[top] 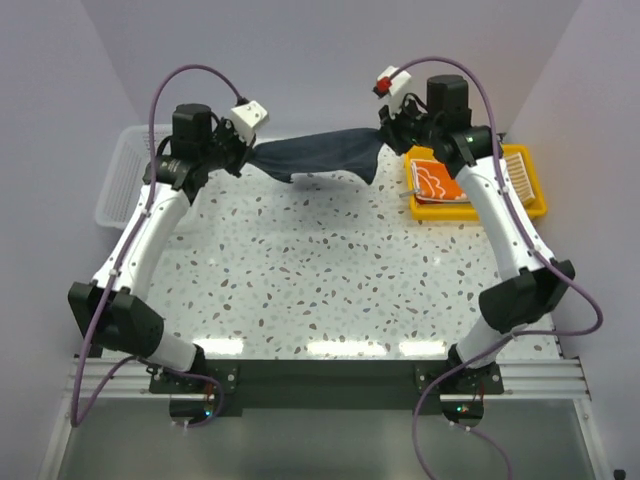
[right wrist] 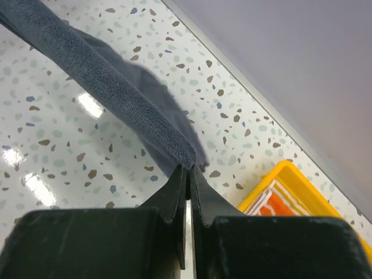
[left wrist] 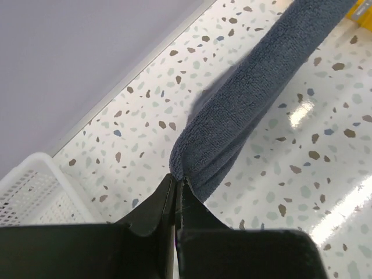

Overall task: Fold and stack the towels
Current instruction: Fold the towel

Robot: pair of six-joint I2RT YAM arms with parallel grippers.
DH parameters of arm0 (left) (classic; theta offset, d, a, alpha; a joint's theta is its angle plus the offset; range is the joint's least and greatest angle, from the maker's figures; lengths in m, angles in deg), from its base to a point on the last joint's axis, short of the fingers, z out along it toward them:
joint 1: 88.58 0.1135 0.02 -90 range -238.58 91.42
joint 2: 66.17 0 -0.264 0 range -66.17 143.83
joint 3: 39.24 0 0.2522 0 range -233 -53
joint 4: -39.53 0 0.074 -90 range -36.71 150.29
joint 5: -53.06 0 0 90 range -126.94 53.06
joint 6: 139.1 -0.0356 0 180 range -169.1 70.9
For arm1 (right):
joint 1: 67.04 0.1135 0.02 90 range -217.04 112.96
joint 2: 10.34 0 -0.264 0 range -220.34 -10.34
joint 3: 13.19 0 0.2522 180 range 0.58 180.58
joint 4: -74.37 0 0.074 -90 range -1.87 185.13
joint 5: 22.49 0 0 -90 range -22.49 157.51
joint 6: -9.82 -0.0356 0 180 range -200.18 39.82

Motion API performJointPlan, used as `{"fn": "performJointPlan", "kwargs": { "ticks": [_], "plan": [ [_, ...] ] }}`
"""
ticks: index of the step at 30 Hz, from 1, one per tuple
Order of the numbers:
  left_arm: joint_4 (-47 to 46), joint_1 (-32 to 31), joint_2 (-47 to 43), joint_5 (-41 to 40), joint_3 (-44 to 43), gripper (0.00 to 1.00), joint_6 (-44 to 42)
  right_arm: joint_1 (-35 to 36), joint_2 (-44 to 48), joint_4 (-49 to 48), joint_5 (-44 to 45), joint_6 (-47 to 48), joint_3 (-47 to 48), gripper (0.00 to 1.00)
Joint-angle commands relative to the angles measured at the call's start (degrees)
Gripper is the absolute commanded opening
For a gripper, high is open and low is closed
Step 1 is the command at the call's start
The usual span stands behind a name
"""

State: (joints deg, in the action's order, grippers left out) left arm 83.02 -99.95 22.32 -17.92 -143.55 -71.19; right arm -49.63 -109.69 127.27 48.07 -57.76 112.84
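The left fingers [left wrist: 154, 212] and the right fingers [right wrist: 171, 200] are each clamped on an opposite end of the dark blue-grey towel [top: 315, 157]; it hangs stretched between them above the far part of the speckled counter [top: 330, 270], nearly straight along the top; its cloth is soft looped terry with a rolled hem. At the right, a yellow plastic tray [top: 445, 212] holds an orange printed towel [top: 437, 182] and a tan striped towel [top: 516, 170]; a white mesh basket [top: 118, 190] stands at the left.

Corners of the dark blue-grey terry towel [top: 320, 155] are hidden inside the left claw [left wrist: 176, 181] and right claw [right wrist: 189, 172]; the white mesh basket [left wrist: 35, 186] is cropped.
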Motion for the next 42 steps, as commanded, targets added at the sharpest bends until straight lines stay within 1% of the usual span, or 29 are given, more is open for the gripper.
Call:
{"fn": "performJointPlan", "kwargs": {
  "ticks": [1, 2, 5, 6, 7, 8, 9, 10, 11, 14, 17, 20, 22, 23, 24, 25, 26, 27, 29, 30, 32, 33, 35, 36, 38, 39, 40, 41, 42],
  "plan": [
    [-1.5, -1.4, -6.7, -2.6, 5.8, 0.0, 1.5, 0.0, 6.1, -1.2, 1.3, -0.5, -8.3, 0.0],
    [-1.5, -1.8, -8.5, -2.7, 6.9, 0.0, 1.8, 0.0, 10.3, -1.4, 0.7, -0.4, -10.0, 0.0],
    [-1.7, -3.5, -15.9, -2.9, 11.2, 0.0, 2.8, 0.0, 16.6, -0.9, -0.8, -0.3, -16.2, 0.0],
    [-1.5, -3.8, -17.7, -2.8, 12.1, 0.0, 3.1, 0.0, 20.9, 0.2, -2.9, -0.1, -17.3, 0.0],
    [-1.3, -4.6, -21.6, -2.6, 13.6, 0.0, 3.5, 0.1, 23.0, 0.6, -3.8, 0.0, -19.7, 0.0],
    [-1.2, -5.1, -23.3, -2.5, 14.3, 0.0, 3.7, 0.1, 25.1, 0.5, -4.8, -0.4, -21.1, 0.0],
    [-1.3, -5.3, -25.1, -2.0, 15.1, 0.0, 3.9, 0.1, 29.7, 0.1, -5.3, -0.6, -22.6, 0.0],
    [-1.7, -5.7, -28.4, -1.5, 16.9, 0.0, 4.5, 0.1, 31.6, -0.3, -5.9, -0.9, -25.1, 0.0],
    [-2.2, -5.7, -29.8, -0.9, 17.7, 0.0, 4.8, 0.1, 33.5, -0.6, -5.9, -1.5, -26.2, 0.0],
    [-3.1, -5.8, -32.3, -1.1, 20.2, 0.0, 6.7, 0.1, 37.3, -1.6, -5.6, -2.4, -28.7, 0.0],
    [-4.8, -5.8, -31.2, 0.0, 21.7, 0.0, 8.7, 0.1, 35.6, -2.6, -5.3, -3.4, -29.2, 0.0],
    [-8.5, -5.8, -27.1, -1.5, 26.2, 0.0, 11.3, 0.0, 30.0, -4.0, -4.4, -4.1, -29.6, 0.0],
    [-12.1, -5.8, -24.1, -3.0, 28.0, 0.02, 15.1, 0.0, 26.3, -4.6, -3.8, -4.2, -29.7, 0.0],
    [-13.5, -5.8, -22.1, -3.2, 29.0, 0.03, 15.8, 0.0, 21.3, -5.0, -3.4, -4.3, -29.6, 0.0],
    [-15.0, -5.7, -17.3, -4.7, 30.7, 0.04, 17.5, 0.0, 18.6, -6.0, -2.9, -4.6, -28.8, 0.0],
    [-16.9, -5.7, -14.4, -6.0, 30.8, 0.07, 18.7, 0.0, 15.2, -6.3, -2.5, -4.7, -27.9, 0.0],
    [-16.8, -5.7, -10.9, -7.1, 30.0, 0.08, 19.8, 0.0, 9.0, -6.4, -2.0, -4.9, -26.8, 0.0],
    [-15.9, -5.4, -3.5, -8.4, 26.7, 0.08, 21.3, 0.0, 5.1, -6.5, 0.3, -5.2, -24.0, 0.0],
    [-13.4, -5.2, 4.1, -11.5, 22.3, 0.09, 21.6, 0.0, -1.5, -6.4, 2.7, -6.3, -20.1, 0.0],
    [-12.9, -5.1, 10.6, -14.9, 18.0, 0.09, 24.1, -0.1, -8.3, -6.4, 4.8, -6.8, -15.7, 0.02],
    [-13.6, -5.0, 15.8, -18.0, 14.4, 0.08, 25.1, -0.1, -14.6, -6.2, 7.0, -7.8, -10.9, 0.02],
    [-14.0, -4.8, 19.8, -18.8, 11.3, 0.08, 25.7, -0.1, -19.3, -6.1, 7.7, -8.2, -6.1, 0.02],
    [-14.4, -4.6, 22.9, -22.7, 7.0, 0.07, 26.8, -0.2, -23.9, -6.1, 9.5, -8.9, -1.6, 0.03],
    [-14.8, -4.3, 25.2, -24.2, 5.9, 0.07, 27.4, -0.2, -27.5, -6.2, 10.2, -9.1, 2.3, 0.05],
    [-16.0, -3.8, 27.1, -26.0, 4.3, 0.07, 28.1, -0.2, -29.9, -7.0, 13.9, -10.4, 5.1, 0.1],
    [-16.5, -3.1, 28.5, -27.0, 3.1, 0.07, 28.8, -0.1, -31.5, -8.6, 15.2, -10.9, 6.5, 0.22],
    [-16.9, -2.9, 29.2, -27.6, 2.6, 0.08, 29.4, -0.2, -31.8, -9.4, 17.6, -11.9, 6.9, 0.27],
    [-16.9, -2.5, 29.7, -27.8, 1.5, 0.09, 29.8, -0.2, -32.0, -10.2, 18.4, -12.6, 7.2, 0.37],
    [-16.9, -2.0, 30.6, -27.9, 1.1, 0.13, 30.4, -0.2, -32.0, -10.1, 19.0, -13.2, 7.8, 0.39]
  ]
}}
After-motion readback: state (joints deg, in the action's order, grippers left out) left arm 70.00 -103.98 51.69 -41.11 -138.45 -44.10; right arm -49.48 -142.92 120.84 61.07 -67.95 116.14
